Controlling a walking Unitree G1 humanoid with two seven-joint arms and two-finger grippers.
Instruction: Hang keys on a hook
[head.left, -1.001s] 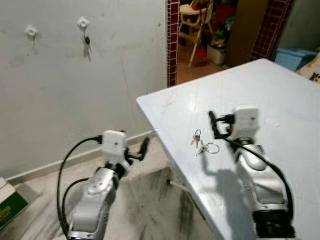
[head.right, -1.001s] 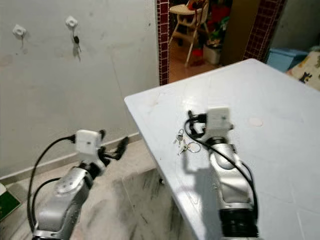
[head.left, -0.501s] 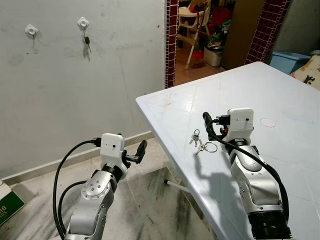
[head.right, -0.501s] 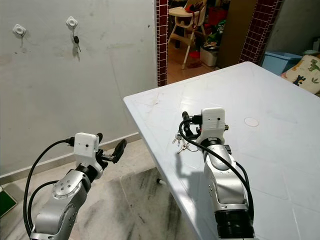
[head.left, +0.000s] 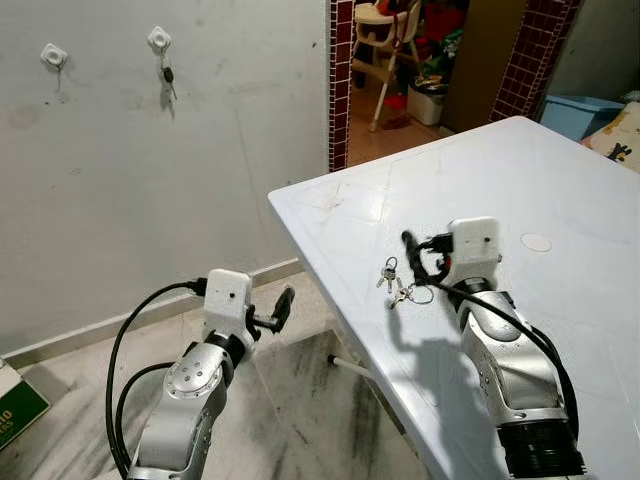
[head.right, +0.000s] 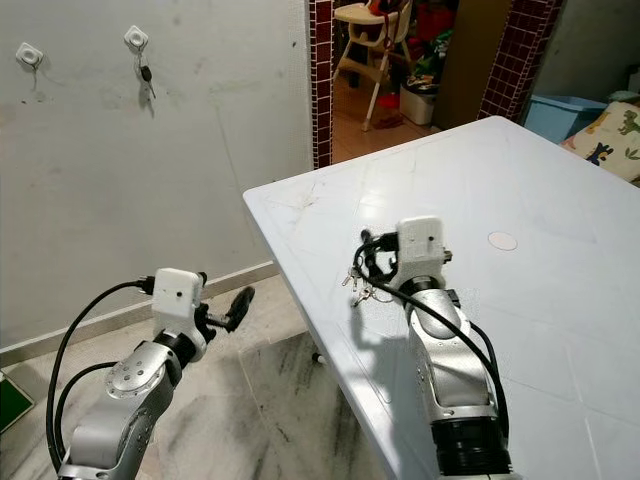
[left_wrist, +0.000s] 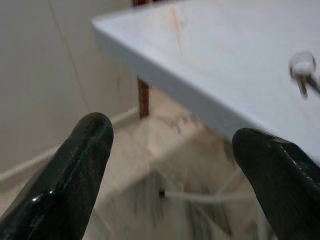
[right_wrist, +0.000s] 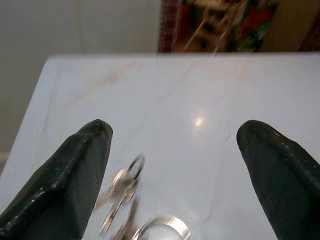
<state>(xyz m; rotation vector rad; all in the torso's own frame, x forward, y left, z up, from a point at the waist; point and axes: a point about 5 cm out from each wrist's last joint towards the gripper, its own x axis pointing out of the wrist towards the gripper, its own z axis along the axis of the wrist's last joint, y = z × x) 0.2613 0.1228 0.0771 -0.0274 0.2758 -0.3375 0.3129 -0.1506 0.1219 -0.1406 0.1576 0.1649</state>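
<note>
Hovering just over the keys (head.left: 399, 288) near the white worktop (head.left: 560, 200) edge, the right gripper (right_wrist: 172, 165) has its fingers spread wide, gripping nothing. The pickup is undone. On the wall, one hook (head.left: 50, 55) is bare; the other hook (head.left: 158, 39) seems to carry a small dark key already. The left gripper (left_wrist: 175, 165) idles beside the worktop, fingers apart.

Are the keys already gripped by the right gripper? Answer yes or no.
No: the keys lie on the white table below the open right gripper fingers, untouched.
</note>
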